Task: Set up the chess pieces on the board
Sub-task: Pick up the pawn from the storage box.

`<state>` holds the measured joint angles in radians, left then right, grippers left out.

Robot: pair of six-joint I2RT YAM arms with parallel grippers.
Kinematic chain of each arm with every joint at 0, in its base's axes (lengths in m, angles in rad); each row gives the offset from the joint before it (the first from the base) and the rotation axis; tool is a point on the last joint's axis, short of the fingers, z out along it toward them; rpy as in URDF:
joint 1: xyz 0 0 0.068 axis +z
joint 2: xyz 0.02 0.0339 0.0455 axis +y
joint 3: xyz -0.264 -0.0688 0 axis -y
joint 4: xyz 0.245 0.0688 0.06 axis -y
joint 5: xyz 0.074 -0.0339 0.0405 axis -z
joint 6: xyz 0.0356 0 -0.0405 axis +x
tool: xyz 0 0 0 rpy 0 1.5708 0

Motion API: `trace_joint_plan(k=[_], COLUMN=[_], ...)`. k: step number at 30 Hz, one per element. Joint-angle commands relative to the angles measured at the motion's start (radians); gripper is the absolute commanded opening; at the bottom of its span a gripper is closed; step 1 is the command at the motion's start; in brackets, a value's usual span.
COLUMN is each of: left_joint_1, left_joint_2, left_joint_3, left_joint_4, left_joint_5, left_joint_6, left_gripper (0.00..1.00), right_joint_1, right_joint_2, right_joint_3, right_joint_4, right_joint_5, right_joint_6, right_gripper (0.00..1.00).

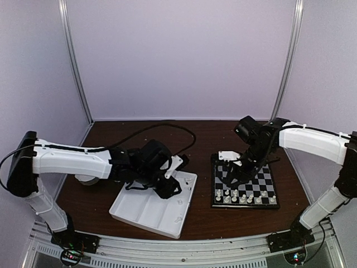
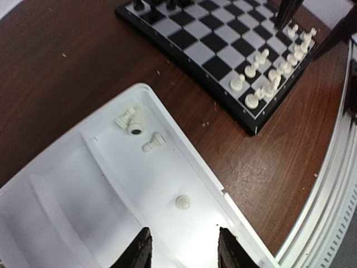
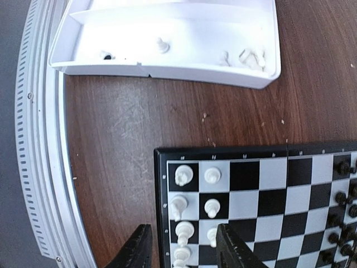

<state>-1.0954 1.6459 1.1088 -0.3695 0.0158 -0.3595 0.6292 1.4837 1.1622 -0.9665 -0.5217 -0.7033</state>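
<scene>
I'm hovering my right gripper (image 3: 184,248), fingers spread with nothing between them, over the board (image 3: 262,184) corner where white chess pieces (image 3: 183,175) are standing; a white tray (image 3: 167,70) is lying beyond.

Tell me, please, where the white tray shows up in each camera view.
Top external: the white tray sits lower centre-left.
Left wrist: the tray fills the lower left.
Right wrist: the tray runs along the top edge.
Shared landmark: the chessboard, beside the tray in every view.

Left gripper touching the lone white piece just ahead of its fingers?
Apart. Left wrist view shows bare tray floor between the white piece and both fingers of the left gripper.
</scene>
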Motion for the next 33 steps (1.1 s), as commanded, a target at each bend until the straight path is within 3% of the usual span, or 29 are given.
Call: trace_joint_plan(k=[1, 5, 14, 33], left_joint_1=[0.034, 0.059, 0.095, 0.097], left_joint_2=[-0.158, -0.245, -0.436, -0.552], left_joint_3=[-0.051, -0.088, -0.186, -0.255], left_joint_4=[0.007, -0.020, -0.061, -0.074], left_joint_5=[-0.106, -0.184, -0.358, -0.424], left_joint_6=[-0.061, -0.114, -0.256, -0.285], left_gripper=[0.42, 0.44, 0.51, 0.52], right_joint_1=[0.072, 0.161, 0.290, 0.373], right_joint_2=[0.121, 0.245, 0.524, 0.670], right_joint_3=[0.108, 0.220, 0.459, 0.576], right_joint_4=[0.049, 0.069, 0.014, -0.026], right_joint_5=[0.021, 0.058, 0.092, 0.143], right_joint_6=[0.015, 0.035, 0.060, 0.073], right_gripper=[0.42, 0.47, 0.45, 0.39])
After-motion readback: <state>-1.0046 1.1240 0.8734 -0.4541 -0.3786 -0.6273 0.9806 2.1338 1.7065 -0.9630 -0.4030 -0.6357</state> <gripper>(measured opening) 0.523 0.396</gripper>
